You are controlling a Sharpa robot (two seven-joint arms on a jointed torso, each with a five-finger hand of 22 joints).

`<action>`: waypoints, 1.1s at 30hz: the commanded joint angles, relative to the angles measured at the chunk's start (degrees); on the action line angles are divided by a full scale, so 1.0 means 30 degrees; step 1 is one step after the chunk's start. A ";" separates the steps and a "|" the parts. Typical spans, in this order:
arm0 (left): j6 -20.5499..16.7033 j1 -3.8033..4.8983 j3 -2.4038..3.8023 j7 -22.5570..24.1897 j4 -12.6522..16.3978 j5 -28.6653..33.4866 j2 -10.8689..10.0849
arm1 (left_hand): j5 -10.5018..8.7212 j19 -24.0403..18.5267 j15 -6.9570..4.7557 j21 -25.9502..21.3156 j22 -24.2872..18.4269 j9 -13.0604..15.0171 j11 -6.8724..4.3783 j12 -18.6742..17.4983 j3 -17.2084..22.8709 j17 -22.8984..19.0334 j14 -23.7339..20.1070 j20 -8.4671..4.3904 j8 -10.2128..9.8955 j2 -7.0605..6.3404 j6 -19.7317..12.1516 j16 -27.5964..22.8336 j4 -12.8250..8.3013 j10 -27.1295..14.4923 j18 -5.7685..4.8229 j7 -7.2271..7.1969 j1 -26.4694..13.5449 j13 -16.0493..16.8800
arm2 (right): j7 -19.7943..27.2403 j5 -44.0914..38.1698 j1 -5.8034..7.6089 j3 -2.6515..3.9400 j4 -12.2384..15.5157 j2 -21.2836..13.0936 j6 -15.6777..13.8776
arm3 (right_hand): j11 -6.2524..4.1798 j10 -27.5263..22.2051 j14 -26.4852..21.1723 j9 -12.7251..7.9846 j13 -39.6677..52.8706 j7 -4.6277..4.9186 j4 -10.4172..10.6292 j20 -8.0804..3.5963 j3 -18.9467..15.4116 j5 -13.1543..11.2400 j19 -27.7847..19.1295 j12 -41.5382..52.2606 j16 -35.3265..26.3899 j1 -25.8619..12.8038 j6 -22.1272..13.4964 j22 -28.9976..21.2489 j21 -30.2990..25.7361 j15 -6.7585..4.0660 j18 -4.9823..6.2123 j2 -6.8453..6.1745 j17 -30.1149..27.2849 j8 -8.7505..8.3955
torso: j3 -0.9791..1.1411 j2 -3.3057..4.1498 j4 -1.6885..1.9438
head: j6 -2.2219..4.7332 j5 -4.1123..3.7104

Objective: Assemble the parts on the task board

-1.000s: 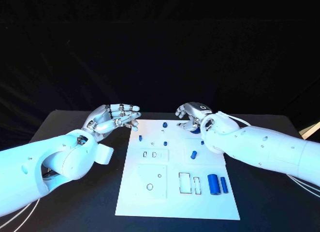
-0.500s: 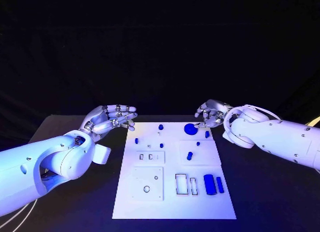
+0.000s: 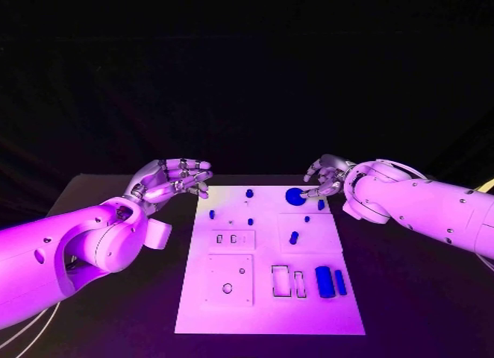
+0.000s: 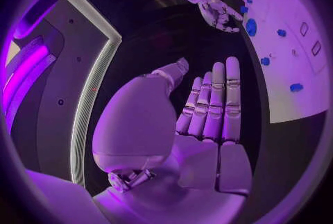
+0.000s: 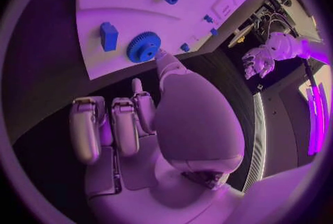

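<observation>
Black worktop (image 3: 107, 313), dark all around and behind. White board (image 3: 271, 298) flat in the middle of it. On the board: a blue gear (image 3: 295, 197) near the far edge, a small block (image 3: 320, 204) just beside the gear, small pegs (image 3: 249, 193) at the far end, a short pin (image 3: 293, 238) near the middle, two long blue bars (image 3: 331, 282) side by side at the near right part. Empty cut-out slots (image 3: 287, 282) next to the bars. Right hand (image 3: 325, 177) off the board's far right corner, fingers curled in, holding nothing, close to the gear but not touching. Left hand (image 3: 174, 180) off the board's far left corner, fingers spread a little, holding nothing.
</observation>
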 commanded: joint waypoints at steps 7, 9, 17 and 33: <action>0.0091 0.0018 0.0011 0.0010 -0.0036 0.0006 0.0067 | 0.0422 -0.0221 -0.0021 0.0288 0.0360 0.0274 -0.0053 -0.0102 0.0576 0.0325 -0.0174 -0.0095 -0.0242 0.0028 -0.0098 0.0292 -0.0139 -0.0154 0.0028 0.0389 -0.0489 0.0080 | -0.0018 -0.0439 -0.0257 -0.0023 -0.0226 0.0459 -0.0643 | -0.0033 0.1169 0.1988 0.0204 0.2587 0.0027 0.0358 0.0034 0.0241 0.0383 0.2426 0.0524 0.0332 0.0427 -0.0188 0.5232 0.0448 0.0104 -0.0698 0.0218 0.5190 0.0526 | 0.0053 0.0055 0.0071 | -0.0073 -0.0048; 0.0100 0.0018 0.0011 0.0008 -0.0045 0.0006 0.0076 | 0.0422 -0.0221 -0.0021 0.0288 0.0360 0.0274 -0.0053 -0.0102 0.0576 0.0325 -0.0174 -0.0095 -0.0242 0.0028 -0.0098 0.0292 -0.0139 -0.0154 0.0028 0.0389 -0.0489 0.0080 | 0.0001 -0.0576 -0.0302 -0.0032 -0.0168 0.0510 -0.0608 | -0.0040 0.1226 0.1988 0.0195 0.2652 0.0015 0.0351 0.0035 0.0293 0.0389 0.2426 0.0574 0.0332 0.0456 -0.0148 0.5232 0.0448 0.0101 -0.0698 0.0240 0.5190 0.0546 | 0.0038 0.0050 0.0078 | -0.0098 -0.0055; 0.0112 0.0018 0.0011 0.0004 -0.0077 0.0006 0.0092 | 0.0421 -0.0281 -0.0023 0.0351 0.0401 0.0285 -0.0059 -0.0086 0.0576 0.0337 -0.0200 -0.0087 -0.0238 0.0048 -0.0082 0.0322 -0.0154 -0.0135 0.0035 0.0384 -0.0493 0.0088 | -0.0002 -0.1012 -0.0483 -0.0074 -0.0140 0.0616 -0.0383 | -0.0065 0.1266 0.1988 0.0176 0.2701 -0.0018 0.0341 0.0033 0.0370 0.0345 0.2426 0.0612 0.0332 0.0486 -0.0033 0.5232 0.0448 0.0089 -0.0698 0.0251 0.5190 0.0588 | 0.0055 0.0076 0.0044 | -0.0123 -0.0014; 0.0151 0.0013 0.0007 -0.0003 -0.0220 0.0006 0.0240 | 0.0421 -0.0281 -0.0023 0.0351 0.0401 0.0285 -0.0059 -0.0086 0.0576 0.0337 -0.0200 -0.0087 -0.0238 0.0048 -0.0082 0.0322 -0.0154 -0.0135 0.0035 0.0384 -0.0493 0.0088 | -0.0014 -0.1245 -0.0743 -0.0108 -0.0476 0.0897 -0.0465 | -0.0205 0.1370 0.1988 -0.0171 0.2846 -0.0157 0.0267 -0.0053 0.1534 0.0578 0.2426 0.0686 0.0332 0.0658 0.0808 0.5232 0.0448 -0.0030 -0.0698 0.0646 0.5190 0.0570 | 0.0061 0.0077 0.0065 | -0.0183 0.0013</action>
